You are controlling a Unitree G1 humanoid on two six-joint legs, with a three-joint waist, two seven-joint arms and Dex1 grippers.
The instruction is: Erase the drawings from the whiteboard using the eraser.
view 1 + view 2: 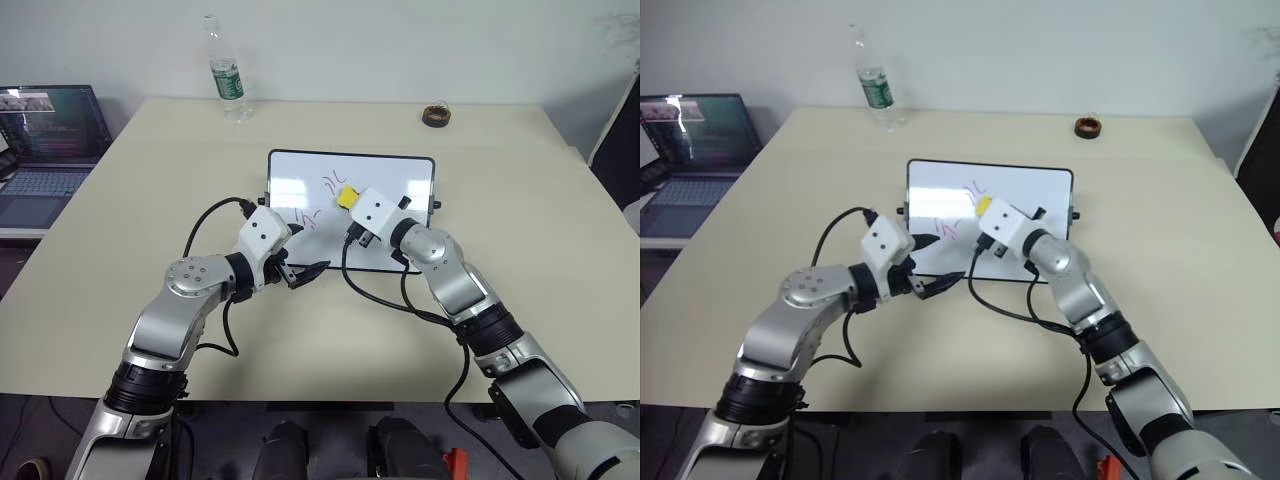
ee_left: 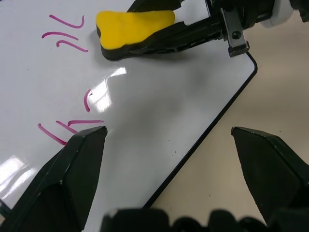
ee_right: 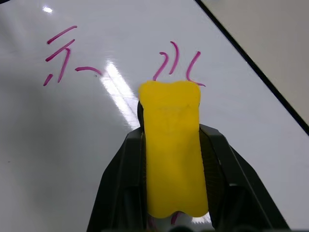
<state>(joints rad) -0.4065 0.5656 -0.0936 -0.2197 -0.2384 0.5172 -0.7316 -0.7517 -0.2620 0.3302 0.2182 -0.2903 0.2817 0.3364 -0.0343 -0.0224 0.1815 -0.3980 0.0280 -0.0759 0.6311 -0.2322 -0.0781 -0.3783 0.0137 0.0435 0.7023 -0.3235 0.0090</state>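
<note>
Right gripper [image 3: 171,193] is clamped on the small yellow block eraser with a black underside [image 3: 173,145], held over the middle of the white, black-framed rectangular whiteboard [image 1: 395,170] on the beige table [image 1: 520,250]. Left gripper [image 1: 303,272] hovers spread wide at the board's near edge, holding nothing. Risk, as I judge it: the unpinned board may slide under a wipe, or a tilted eraser may skip the thin pink marker drawings [image 3: 176,60] just beyond it.

Head stereo pair looks down over desk [image 1: 520,200]; both wrist cameras sit close above whiteboard [image 1: 390,170], sharing its drawings [image 3: 60,58].
</note>
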